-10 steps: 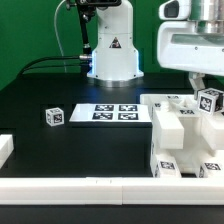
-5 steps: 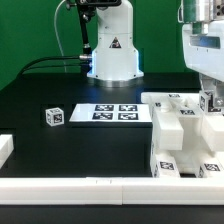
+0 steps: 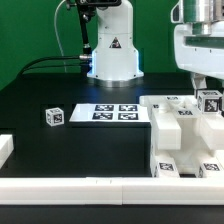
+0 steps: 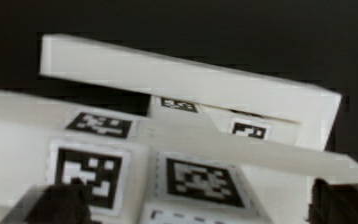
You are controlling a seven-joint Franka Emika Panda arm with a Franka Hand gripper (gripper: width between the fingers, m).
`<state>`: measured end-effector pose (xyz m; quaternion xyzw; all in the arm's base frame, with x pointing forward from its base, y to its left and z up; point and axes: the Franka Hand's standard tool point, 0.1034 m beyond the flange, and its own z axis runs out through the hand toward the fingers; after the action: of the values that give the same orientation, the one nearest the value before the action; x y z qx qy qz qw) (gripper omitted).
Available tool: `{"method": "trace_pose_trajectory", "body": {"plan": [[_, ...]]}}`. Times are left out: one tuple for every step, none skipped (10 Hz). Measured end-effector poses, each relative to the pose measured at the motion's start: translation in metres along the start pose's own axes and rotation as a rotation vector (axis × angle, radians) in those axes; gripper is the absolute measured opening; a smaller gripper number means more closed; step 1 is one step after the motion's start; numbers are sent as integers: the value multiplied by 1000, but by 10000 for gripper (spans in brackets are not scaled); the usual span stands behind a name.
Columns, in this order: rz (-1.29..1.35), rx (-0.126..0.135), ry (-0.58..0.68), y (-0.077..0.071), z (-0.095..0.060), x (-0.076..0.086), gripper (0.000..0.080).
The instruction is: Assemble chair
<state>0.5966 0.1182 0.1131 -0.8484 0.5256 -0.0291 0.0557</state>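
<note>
The chair parts (image 3: 178, 128) are matte white tagged pieces clustered at the exterior view's right. A small tagged block (image 3: 211, 100) stands on top of them. My gripper (image 3: 205, 86) hangs just above that block. In the wrist view my gripper (image 4: 202, 206) is open, its dark fingertips (image 4: 59, 205) wide apart on either side of tagged white faces (image 4: 201, 180). A long white panel (image 4: 176, 72) lies beyond them. I cannot tell whether the fingers touch any part. Another small tagged block (image 3: 54, 116) lies alone at the exterior view's left.
The marker board (image 3: 112, 113) lies flat at mid table in front of the robot base (image 3: 112, 55). A long white rail (image 3: 70, 188) runs along the front edge. A short white piece (image 3: 5, 148) sits at the far left.
The gripper opened over the small block on the cluster. The small block has turned.
</note>
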Motion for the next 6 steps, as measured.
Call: {"method": "trace_pose_trajectory", "body": {"plan": [[-145,-19,-11,3,0,0,644],[-220,-39,-19,5,1,-4,648],[-269,-37,-17,5,1,-2,648],[-349,-36,-19,5,1,-1,649],[-424,-36,-19,5,1,-2,649],[-607,-63,10,5,0,-3,649]]}}
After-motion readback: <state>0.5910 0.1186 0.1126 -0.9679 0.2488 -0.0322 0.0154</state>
